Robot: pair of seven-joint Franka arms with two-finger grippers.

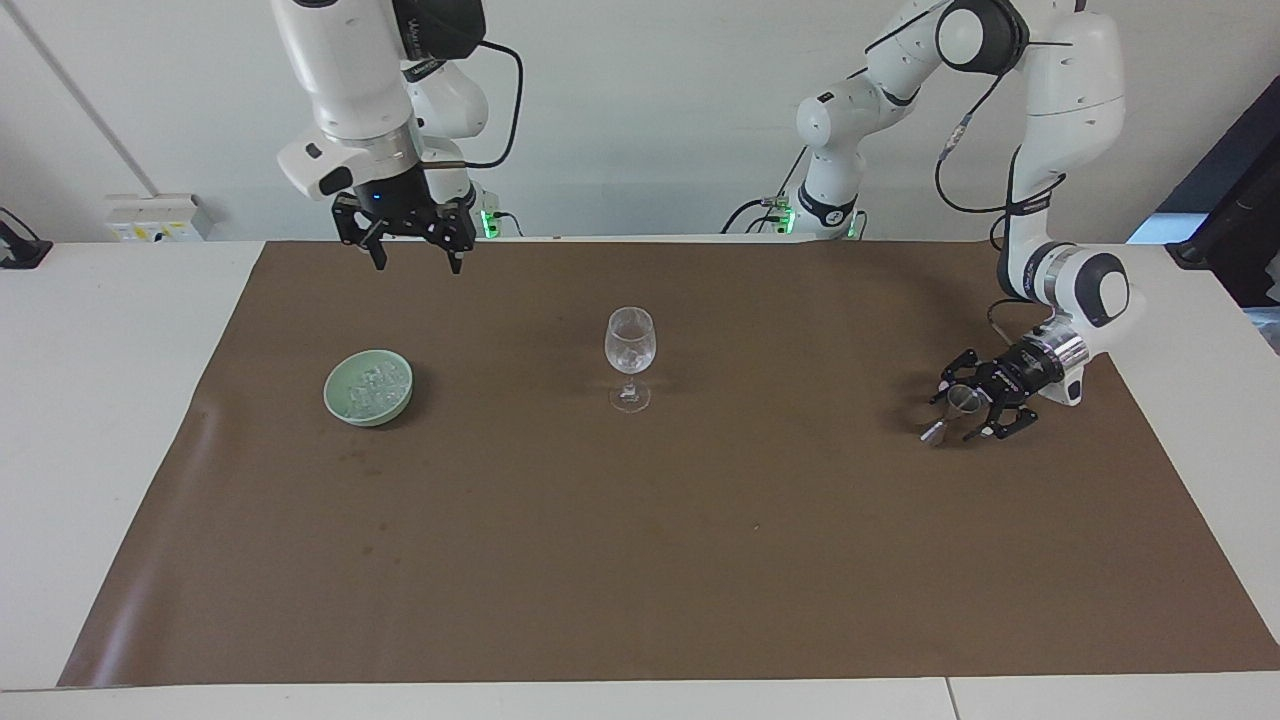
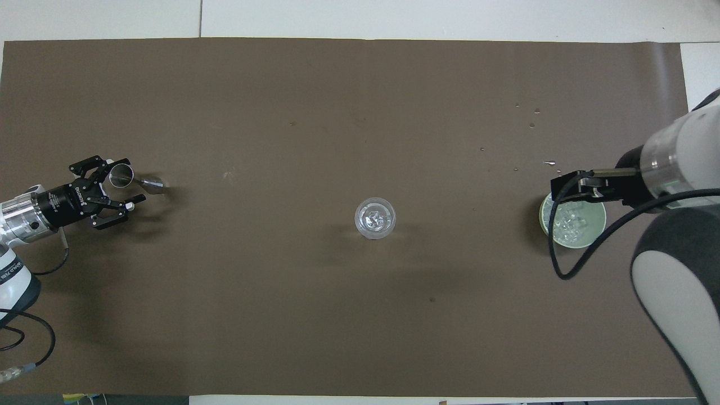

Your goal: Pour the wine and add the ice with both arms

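The right gripper [image 1: 410, 245] is hanging at the upper left of the facing view, jaws spread wide and holding nothing, above the brown mat [image 1: 640, 560]. Ice [image 1: 372, 385] is sitting in the pale green bowl [image 1: 345, 405] at middle left, and more in the wine glass [image 1: 630, 350] at centre. At middle right, the left gripper [image 1: 975, 412] is standing open around a metal jigger [image 1: 958, 405] on the mat.

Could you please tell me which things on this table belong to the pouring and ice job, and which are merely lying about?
Belonging:
wine glass
ice
green bowl
metal measuring cup
left hand
right hand

Lying about:
brown mat
wall socket box
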